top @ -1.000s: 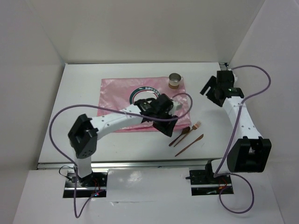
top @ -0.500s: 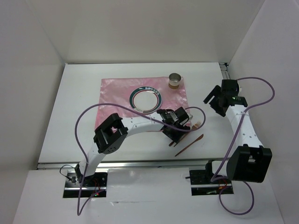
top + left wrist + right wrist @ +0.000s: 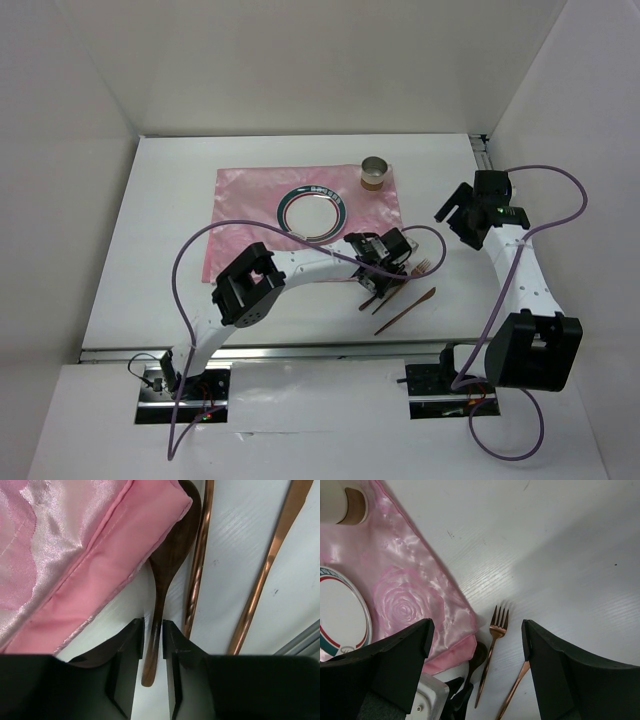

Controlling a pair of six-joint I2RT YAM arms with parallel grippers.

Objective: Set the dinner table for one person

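Observation:
On the white dinner table (image 3: 160, 260), a dark brown spoon (image 3: 170, 555) lies at the corner of the pink cloth (image 3: 75, 570). My left gripper (image 3: 153, 630) is down over the spoon's handle, its fingers closing on the thin end. A copper fork (image 3: 197, 570) and a copper knife (image 3: 270, 565) lie just right of the spoon. In the top view the left gripper (image 3: 376, 285) sits at the cloth's near right corner. My right gripper (image 3: 452, 212) hangs open above the table, with the fork (image 3: 496, 625) far below between its fingers.
A white plate with a green and red rim (image 3: 313, 211) lies in the middle of the pink cloth (image 3: 250, 215). A metal cup (image 3: 375, 174) stands at the cloth's far right corner. The knife (image 3: 405, 311) lies nearest the front rail.
The left arm shifted a little at the cloth's near right corner and came down onto the spoon handle. The right arm dropped nearer, then held still.

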